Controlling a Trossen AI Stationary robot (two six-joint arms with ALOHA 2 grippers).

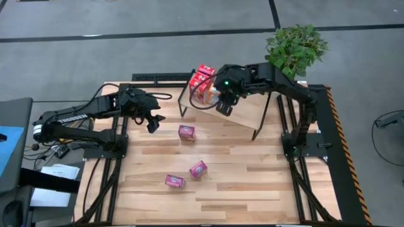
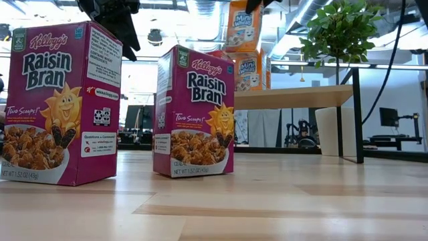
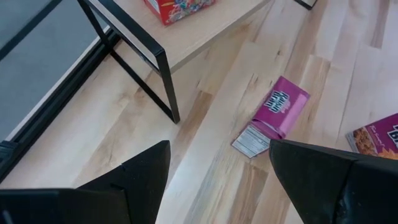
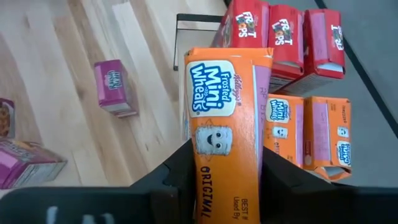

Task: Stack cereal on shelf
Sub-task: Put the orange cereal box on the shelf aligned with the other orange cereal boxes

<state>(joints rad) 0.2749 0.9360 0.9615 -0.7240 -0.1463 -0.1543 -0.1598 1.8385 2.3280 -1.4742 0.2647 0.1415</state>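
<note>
Progress — red and orange cardboard cereal boxes on light-wood shelf | right gripper clamped on orange box | left gripper fingers apart — three magenta boxes remain on table

in the right wrist view, centre frame, the held cereal box is orange with a blue-and-white "frosted mini wheats" logo and a smiling white-and-tan cartoon face, between the dark fingers of the right gripper. at the upper right sit red boxes lettered "froot loops", with two more orange boxes below them. at the left of the low view the two raisin bran boxes are magenta-purple — white lettering, a yellow sun, brown flakes in a white bowl. the table is pale striped wood; the shelf is light wood on a black frame. upper right of the high view, the plant is green.
</note>
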